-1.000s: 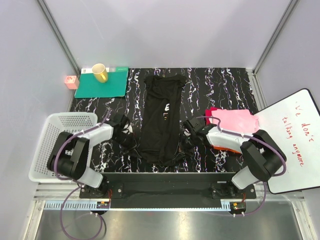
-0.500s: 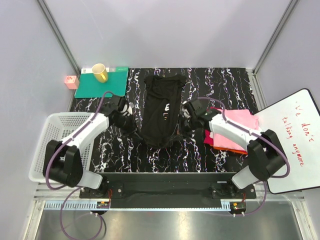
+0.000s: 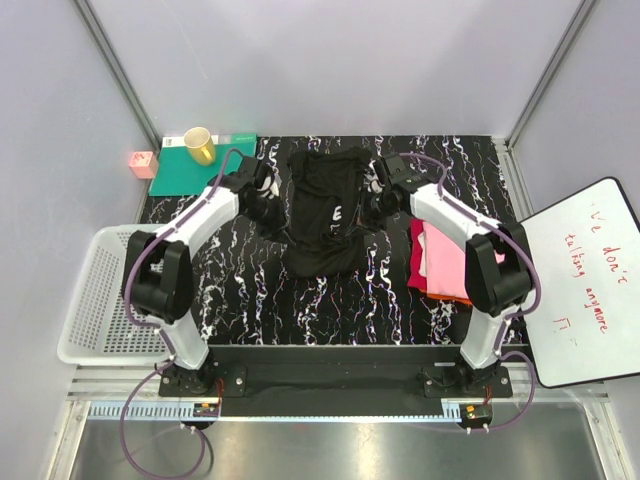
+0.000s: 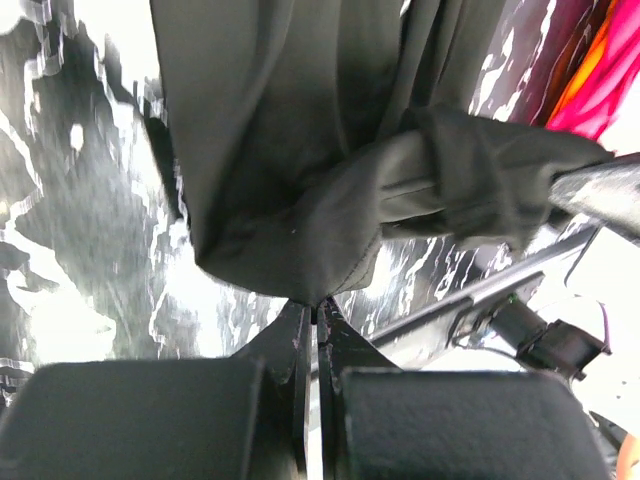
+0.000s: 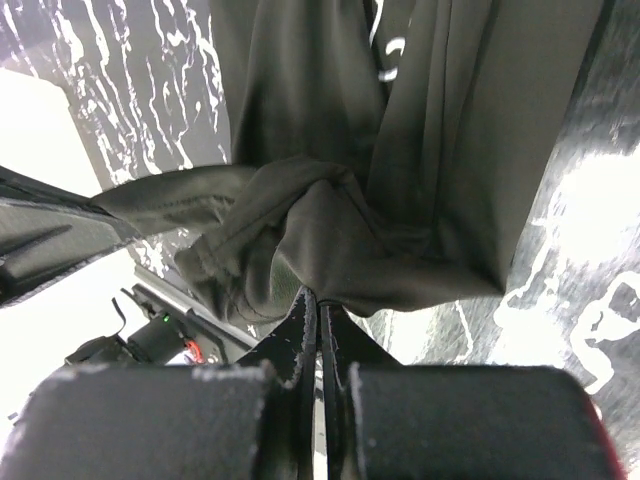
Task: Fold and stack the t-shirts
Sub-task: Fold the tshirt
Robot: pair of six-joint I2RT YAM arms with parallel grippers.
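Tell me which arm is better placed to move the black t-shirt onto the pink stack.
Right, probably. Both pincers grip the black t-shirt, but the right pincer sits nearer the pink stack; the left pincer is across the shirt.

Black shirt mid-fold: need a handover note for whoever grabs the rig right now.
Grips: left end effector shut on the black shirt, pinching its left edge; right end effector shut on the same shirt, right edge.
Where: black shirt mid-table, pinched end lifted over its far half. The stack of pink, red and orange shirts sits to its right.
Done: three shirts folded and stacked; black shirt looks narrowed lengthwise.
Left: lay the held end down, release, finish the fold, put it on the stack.
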